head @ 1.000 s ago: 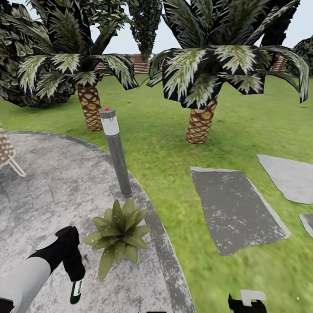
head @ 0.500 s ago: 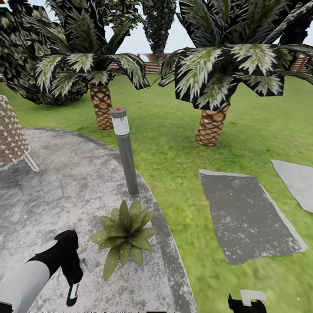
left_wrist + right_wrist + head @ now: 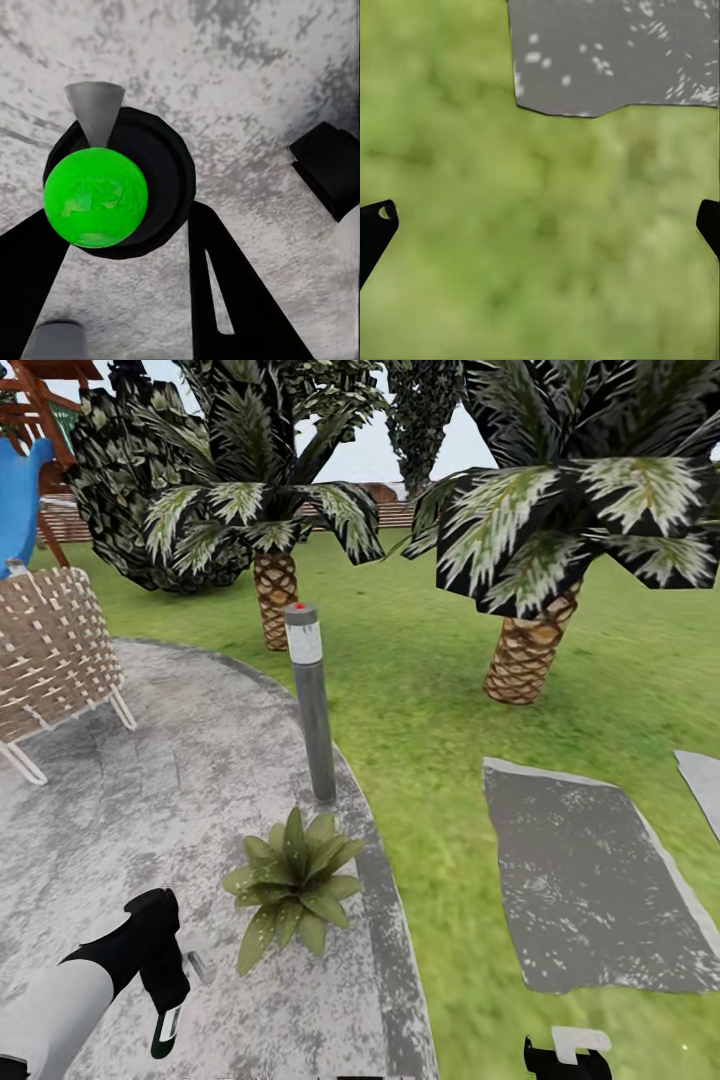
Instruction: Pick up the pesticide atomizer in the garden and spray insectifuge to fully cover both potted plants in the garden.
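- Gripping the small dark green-black atomizer bottle [image 3: 168, 1028], your left gripper [image 3: 165, 1000] sits at the rosette plant's [image 3: 292, 882] eight o'clock.
- It's judged light, rigid and slick; hold mid-body, clear of the trigger.
- Your right gripper [image 3: 540, 225] hangs wide, empty, above grass.

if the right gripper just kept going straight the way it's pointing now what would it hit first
Most likely bare lawn. In its wrist view the right gripper, fingers wide apart, looks straight at blurred green grass, with the edge of a grey paving slab off to one side. Nothing stands in between, though depth is hard to judge.
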Robot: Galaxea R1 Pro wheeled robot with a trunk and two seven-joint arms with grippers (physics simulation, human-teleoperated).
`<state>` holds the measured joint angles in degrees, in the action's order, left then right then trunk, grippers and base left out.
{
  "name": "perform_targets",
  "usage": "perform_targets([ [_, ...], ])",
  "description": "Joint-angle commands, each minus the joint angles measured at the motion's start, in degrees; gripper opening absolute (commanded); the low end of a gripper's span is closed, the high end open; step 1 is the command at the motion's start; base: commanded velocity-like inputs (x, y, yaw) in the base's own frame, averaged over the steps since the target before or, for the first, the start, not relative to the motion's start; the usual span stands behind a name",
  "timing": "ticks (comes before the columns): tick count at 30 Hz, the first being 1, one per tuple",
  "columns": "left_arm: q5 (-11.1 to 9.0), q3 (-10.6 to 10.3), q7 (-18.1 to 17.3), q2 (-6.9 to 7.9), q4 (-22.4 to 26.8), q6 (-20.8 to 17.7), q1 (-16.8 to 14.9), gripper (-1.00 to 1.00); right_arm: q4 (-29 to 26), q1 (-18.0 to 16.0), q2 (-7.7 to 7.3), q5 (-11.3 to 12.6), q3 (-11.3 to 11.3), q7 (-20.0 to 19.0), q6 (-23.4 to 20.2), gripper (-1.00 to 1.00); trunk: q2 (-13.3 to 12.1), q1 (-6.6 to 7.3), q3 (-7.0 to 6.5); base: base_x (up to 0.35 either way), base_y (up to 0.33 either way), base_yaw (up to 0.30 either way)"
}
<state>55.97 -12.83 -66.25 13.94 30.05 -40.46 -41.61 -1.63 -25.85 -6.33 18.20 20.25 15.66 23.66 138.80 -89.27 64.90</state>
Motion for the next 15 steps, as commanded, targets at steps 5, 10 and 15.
perform_targets([
  [5, 0.1, -0.3, 0.7, 0.78, 0.0, -0.6, 0.0, -1.0, 0.0, 0.0, 0.0, 0.4, 0.5, 0.2, 0.1, 1.0, 0.0, 0.01, 0.05, 0.0, -0.272, 0.276],
  [10, -0.4, 0.3, 2.5, 0.26, 0.0, -0.7, 0.0, -1.0, 0.0, 0.0, 0.01, 0.4, 0.5, 0.2, 0.1, 1.0, 0.0, 0.01, 0.05, -0.155, -0.227, 0.175],
  [15, -0.4, 3.3, 2.5, 0.05, 0.0, -0.7, 0.0, -1.0, 0.0, 0.0, 0.01, 0.4, 0.5, 0.2, 0.1, 1.0, 0.0, 0.01, 0.05, -0.068, -0.23, 0.01],
])
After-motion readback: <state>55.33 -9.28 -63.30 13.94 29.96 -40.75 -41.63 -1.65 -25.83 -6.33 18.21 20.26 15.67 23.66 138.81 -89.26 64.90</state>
